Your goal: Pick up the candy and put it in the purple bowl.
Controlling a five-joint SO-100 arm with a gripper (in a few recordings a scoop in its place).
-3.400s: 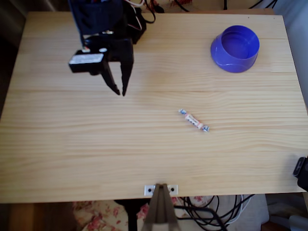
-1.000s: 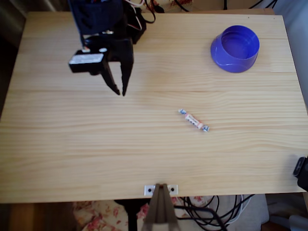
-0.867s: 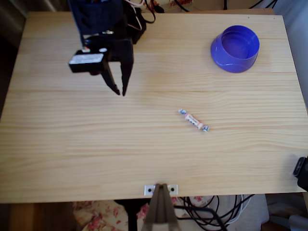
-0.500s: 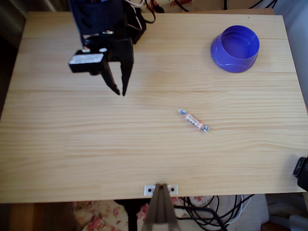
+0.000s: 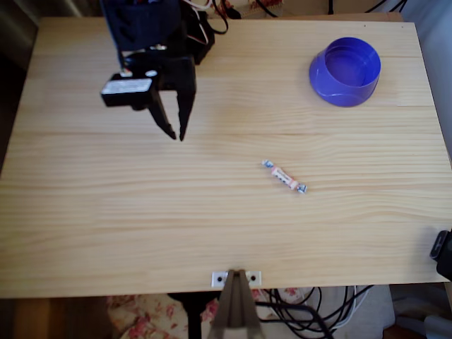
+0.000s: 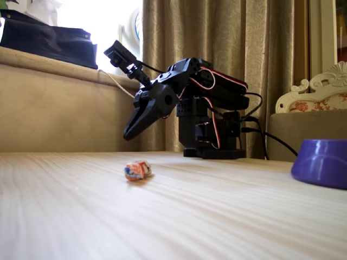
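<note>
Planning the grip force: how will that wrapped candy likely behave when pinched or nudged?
The candy looks tiny, so probably very light and apt to skid on the smooth table. Its twisted ends likely crumple; the pincer should take the rounded middle, which may roll sideways.

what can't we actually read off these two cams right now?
- purple bowl: fixed view crops it at the right edge, and its interior is hidden behind its own wall.
- candy: seen end-on in the fixed view, so its length is hidden; in the overhead view any wrapper print is too small.
- gripper: how far the tips hang above the table is not clear from overhead.
</note>
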